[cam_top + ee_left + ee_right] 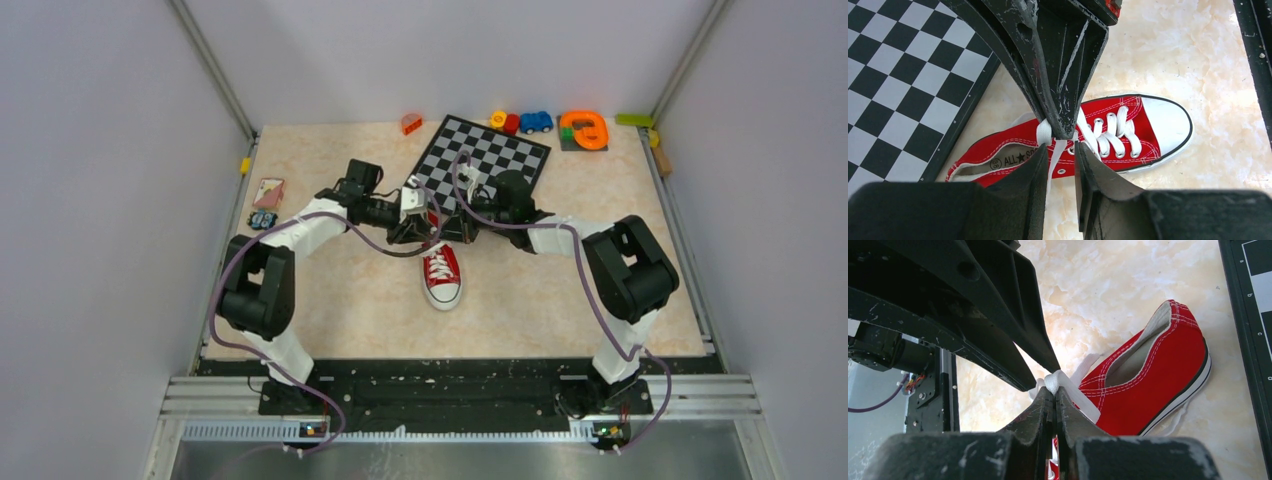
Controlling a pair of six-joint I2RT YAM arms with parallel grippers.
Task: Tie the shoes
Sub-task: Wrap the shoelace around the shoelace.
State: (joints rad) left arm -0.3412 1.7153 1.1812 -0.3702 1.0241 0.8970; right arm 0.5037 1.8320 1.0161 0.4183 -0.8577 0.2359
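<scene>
A red canvas shoe (441, 275) lies mid-table, its white toe cap toward the arms. Both grippers meet over its heel end. My right gripper (1054, 390) is shut on a fold of white lace (1054, 380) that bulges out above its tips; in the left wrist view it comes down from above (1064, 129), pinching that lace over the shoe (1013, 145). My left gripper (1061, 150) is open, and a loose strand of the lace (1054, 157) hangs through the gap beside one finger. In the top view the left gripper (425, 231) and the right gripper (446, 235) almost touch.
A black-and-white chessboard (485, 160) lies just behind the shoe and close to both grippers (898, 75). Small toys line the back edge: an orange block (411, 123), a blue car (536, 121), an orange ring piece (585, 130). A card (268, 191) lies at the left.
</scene>
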